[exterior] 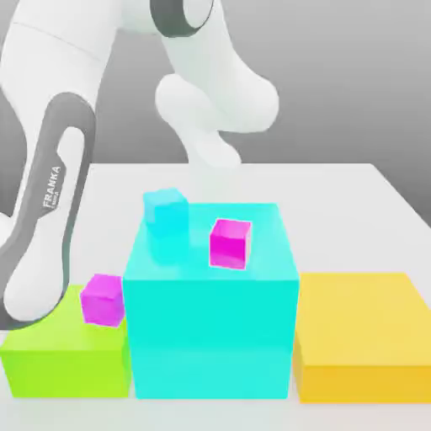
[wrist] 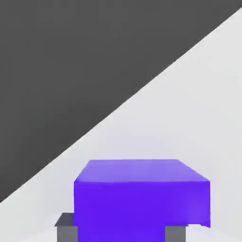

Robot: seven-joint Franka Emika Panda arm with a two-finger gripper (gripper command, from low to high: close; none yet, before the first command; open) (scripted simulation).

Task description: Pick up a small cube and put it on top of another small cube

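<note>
Two fingers (wrist: 66, 228): grey pads, one on each side of a blue-violet cube (wrist: 142, 194), both look pressed to its side faces.
End effector (wrist: 121, 230): clamped on the blue-violet cube as far as the hand view shows; no gap visible between pad and cube.
Held cube, place: between the pads, white bench (wrist: 203, 118) running out beyond it to a dark backdrop. Cannot tell if its underside is on the bench or already off it.
Arm (exterior: 50, 210): white Franka, rises behind the big cyan block, bends across the top of the exterior frame and comes down on the left.
Big cyan block: centre of the exterior frame, tallest of three blocks.
Small cyan cube (exterior: 164, 210): on top of the big cyan block, toward its back left corner.
Magenta cube (exterior: 230, 244): on the same top, toward the front, just right of the small cyan cube, apart from it.
Second magenta cube (exterior: 103, 299): lower left of the frame, on the green block (exterior: 59, 366), beside the cyan block's wall.
Yellow block (exterior: 362, 345): lower right of the frame, nothing on it.
Done so far (judgement): approach and grasp look complete.
Left (judgement): lift, carry to another small cube, lower squarely on it, let go. No cube is stacked on another small cube.
Target cube: cannot tell which one is meant.
</note>
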